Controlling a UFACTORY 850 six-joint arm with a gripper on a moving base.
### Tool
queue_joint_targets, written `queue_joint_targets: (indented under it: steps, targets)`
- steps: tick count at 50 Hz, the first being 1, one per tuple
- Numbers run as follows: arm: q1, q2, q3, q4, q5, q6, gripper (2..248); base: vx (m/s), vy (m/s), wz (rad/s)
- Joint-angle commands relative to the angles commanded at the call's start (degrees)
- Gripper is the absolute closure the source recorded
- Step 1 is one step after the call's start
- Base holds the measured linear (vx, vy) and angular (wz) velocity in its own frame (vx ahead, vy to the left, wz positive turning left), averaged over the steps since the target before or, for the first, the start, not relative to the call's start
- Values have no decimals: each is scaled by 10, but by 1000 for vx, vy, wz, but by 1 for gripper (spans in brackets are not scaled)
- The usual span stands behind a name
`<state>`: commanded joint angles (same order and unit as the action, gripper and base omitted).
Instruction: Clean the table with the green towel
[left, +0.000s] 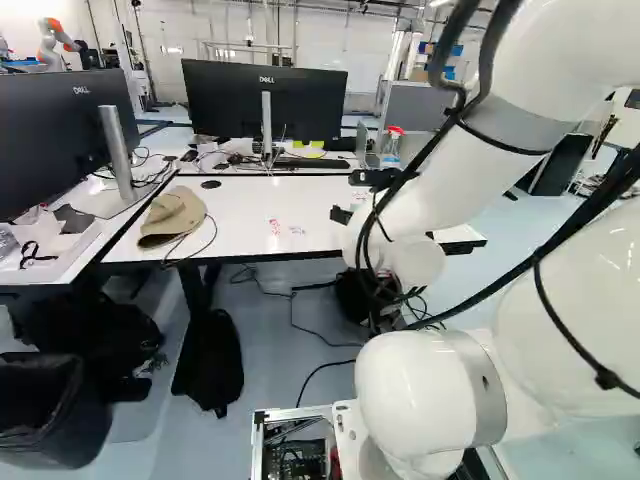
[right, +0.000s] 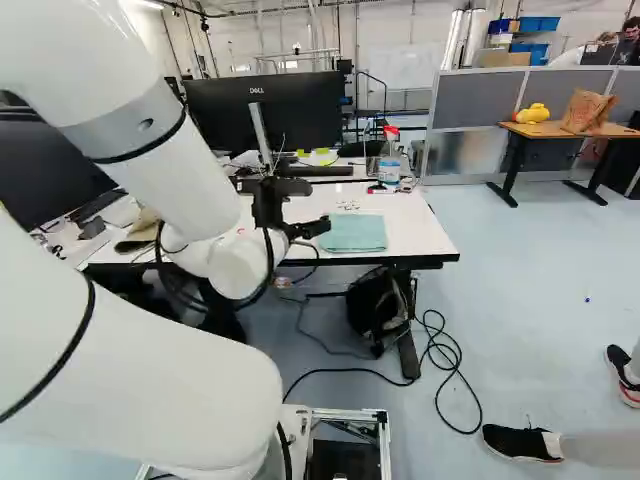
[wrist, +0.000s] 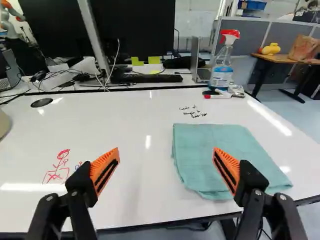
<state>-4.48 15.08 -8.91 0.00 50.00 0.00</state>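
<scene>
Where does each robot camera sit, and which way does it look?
Left base view: on the base, behind the arm and to its left, looking ahead and a little down at the white table. The arm fills the right side.
Right base view: behind the arm and to its right, looking ahead too. The arm fills the left side.
Wrist view: on the wrist, looking along the open hand. Its two fingers show.
The right base and wrist views both show the green towel.
</scene>
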Motion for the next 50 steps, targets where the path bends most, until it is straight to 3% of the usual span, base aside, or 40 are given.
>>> queue_joint_targets:
  steps: [50]
  targets:
    - [-100, -92, -97, 0, 0, 0, 3, 0, 0, 0]
